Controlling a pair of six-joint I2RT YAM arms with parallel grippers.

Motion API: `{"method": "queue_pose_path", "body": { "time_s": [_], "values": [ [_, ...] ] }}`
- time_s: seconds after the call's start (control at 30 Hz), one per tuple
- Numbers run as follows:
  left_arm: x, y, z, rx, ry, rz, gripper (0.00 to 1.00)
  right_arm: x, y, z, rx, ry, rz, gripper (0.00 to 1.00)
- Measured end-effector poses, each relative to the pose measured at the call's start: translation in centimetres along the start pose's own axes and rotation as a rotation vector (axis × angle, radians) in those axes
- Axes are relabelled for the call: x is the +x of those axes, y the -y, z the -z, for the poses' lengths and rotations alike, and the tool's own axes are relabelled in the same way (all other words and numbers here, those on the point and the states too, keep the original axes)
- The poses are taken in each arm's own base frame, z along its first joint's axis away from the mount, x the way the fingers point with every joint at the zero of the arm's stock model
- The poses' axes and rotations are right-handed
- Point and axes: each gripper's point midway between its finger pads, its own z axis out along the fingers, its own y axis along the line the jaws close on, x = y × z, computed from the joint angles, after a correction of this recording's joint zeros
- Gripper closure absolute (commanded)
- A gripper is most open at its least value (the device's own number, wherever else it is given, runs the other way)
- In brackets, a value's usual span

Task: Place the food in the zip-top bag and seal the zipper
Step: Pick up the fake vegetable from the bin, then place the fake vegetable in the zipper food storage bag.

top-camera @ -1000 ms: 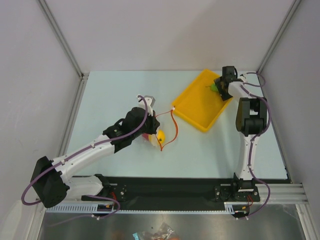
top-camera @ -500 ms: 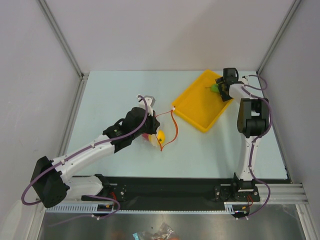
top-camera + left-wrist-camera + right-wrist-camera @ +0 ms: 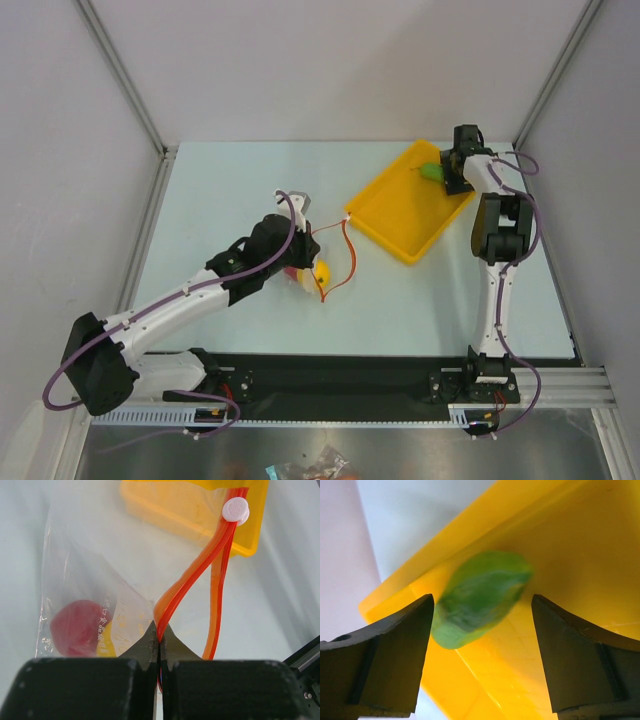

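The clear zip-top bag (image 3: 85,580) lies mid-table with the red fruit (image 3: 75,627) and the yellow lemon (image 3: 322,272) inside it. My left gripper (image 3: 159,640) is shut on the red-orange zipper strip (image 3: 192,572), which loops up to a white slider (image 3: 235,509). The green vegetable (image 3: 480,595) lies in the far corner of the yellow tray (image 3: 395,225). My right gripper (image 3: 482,625) is open, its fingers either side of the vegetable, not touching it. In the top view the vegetable (image 3: 432,172) sits next to the right gripper (image 3: 452,172).
The tray sits tilted at the back right, near the right wall post. The left arm stretches diagonally from the near left corner to the bag. The tray's near corner shows behind the slider in the left wrist view (image 3: 250,535).
My right gripper has moved a little right over the tray's far corner. The left arm and the bag have not moved.
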Motion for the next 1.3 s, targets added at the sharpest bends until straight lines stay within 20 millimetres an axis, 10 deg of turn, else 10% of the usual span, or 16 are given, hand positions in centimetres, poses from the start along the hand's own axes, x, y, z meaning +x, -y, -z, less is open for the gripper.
{"method": "queue_pose_path", "body": {
  "time_s": [0.17, 0.6, 0.9, 1.3],
  "values": [
    [0.0, 0.0, 0.0, 0.002, -0.001, 0.0, 1.0, 1.0, 0.3, -0.2, 0.003, -0.034, 0.007, 0.62],
    [0.0, 0.0, 0.0, 0.001, -0.002, 0.0, 1.0, 2.3, 1.4, 3.7, -0.067, -0.068, 0.196, 0.73],
    [0.2, 0.0, -0.1, 0.0, -0.006, -0.001, 1.0, 5.8, 0.2, 16.9, -0.352, -0.119, 0.409, 0.83],
    [0.2, 0.1, -0.1, 0.008, -0.007, 0.0, 1.0, 13.8, 6.5, 35.3, -0.884, -0.245, 0.736, 0.91]
  ]
}}
